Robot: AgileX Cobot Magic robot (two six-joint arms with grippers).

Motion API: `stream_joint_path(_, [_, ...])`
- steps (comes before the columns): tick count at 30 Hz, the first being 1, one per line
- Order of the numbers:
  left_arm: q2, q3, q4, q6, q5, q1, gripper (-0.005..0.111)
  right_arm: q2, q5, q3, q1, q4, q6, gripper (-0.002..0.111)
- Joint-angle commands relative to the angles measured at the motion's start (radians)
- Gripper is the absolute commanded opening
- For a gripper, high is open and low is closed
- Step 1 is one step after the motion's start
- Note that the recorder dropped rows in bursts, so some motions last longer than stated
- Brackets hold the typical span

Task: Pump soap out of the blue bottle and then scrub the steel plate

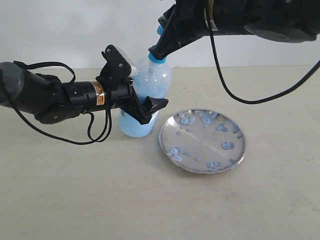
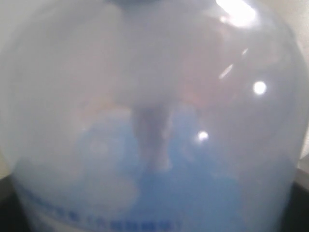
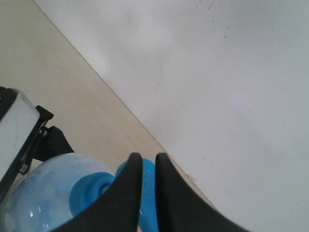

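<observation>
The blue bottle (image 1: 150, 82) stands left of the steel plate (image 1: 200, 137), with light blue soap (image 1: 135, 127) pooled at its bottom. My left gripper (image 1: 145, 107) is shut on the bottle's lower body. The bottle (image 2: 154, 116) fills the left wrist view but for the dark fingers at both lower corners. My right gripper (image 1: 156, 52) comes down from above, shut, with its tips on the blue pump head (image 3: 148, 186); the blue collar (image 3: 84, 193) shows beside the right gripper (image 3: 147, 157). Pale blue soap blobs (image 1: 227, 145) dot the plate.
The beige table (image 1: 75, 200) runs back to a white wall (image 1: 75, 30). Black cables (image 1: 92, 135) (image 1: 235, 95) hang from the left arm and the right arm, the latter looping above the plate's far side.
</observation>
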Motion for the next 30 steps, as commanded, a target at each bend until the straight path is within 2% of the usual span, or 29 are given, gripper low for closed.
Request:
stream_joint_path(1, [0.016,0.015,0.027,0.009,0.080,0.003,0.004,-0.007,-0.012,0.006,-0.001,0.001,-0.002,0.000])
stream_joint_path(30, [0.016,0.015,0.027,0.009,0.079,0.003,0.004,0.058,-0.001,-0.034,-0.001,0.006,-0.021,0.000])
